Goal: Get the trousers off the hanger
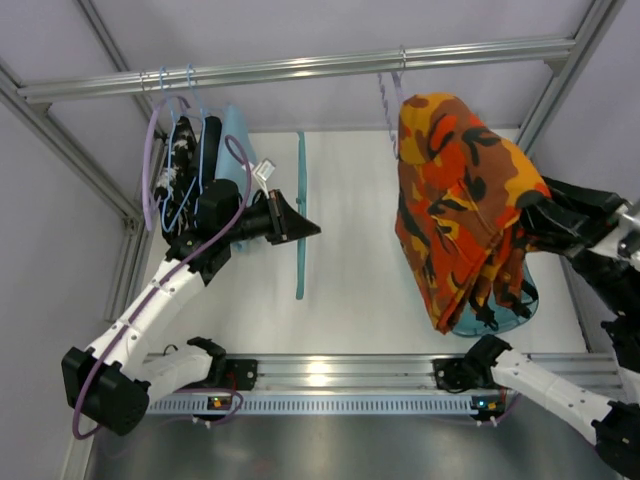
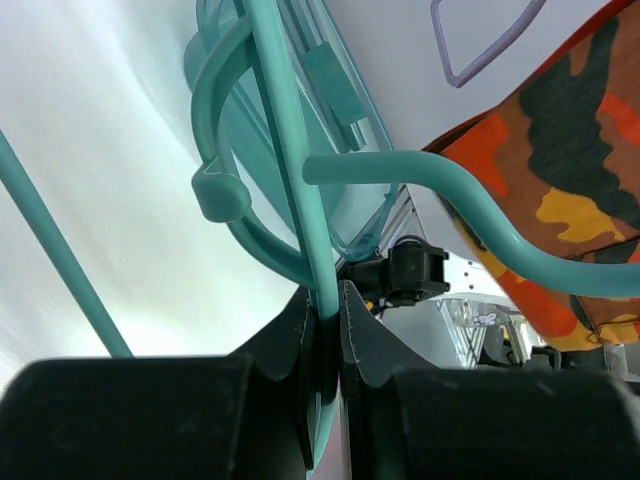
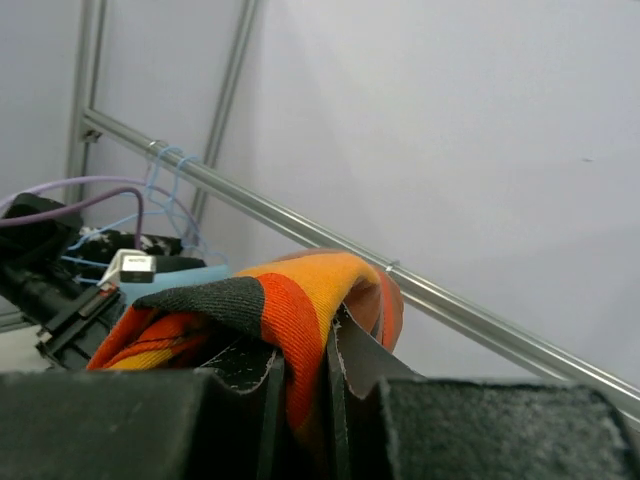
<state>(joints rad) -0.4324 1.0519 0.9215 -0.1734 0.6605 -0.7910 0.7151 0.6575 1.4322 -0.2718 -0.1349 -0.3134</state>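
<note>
Over the white worktop [image 1: 350, 230], the left gripper [image 2: 325, 310] clamps a thin teal plastic hanger [image 2: 290, 150] mid-table. The right gripper [image 3: 305, 350] pinches orange camouflage cloth trousers [image 1: 460, 200] near the right edge.

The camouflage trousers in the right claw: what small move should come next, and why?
Probably lower the right claw toward the table and let go. The trousers hang clear of the teal hanger, which the left claw pinches off to the side, so setting them down seems all that is left.
</note>
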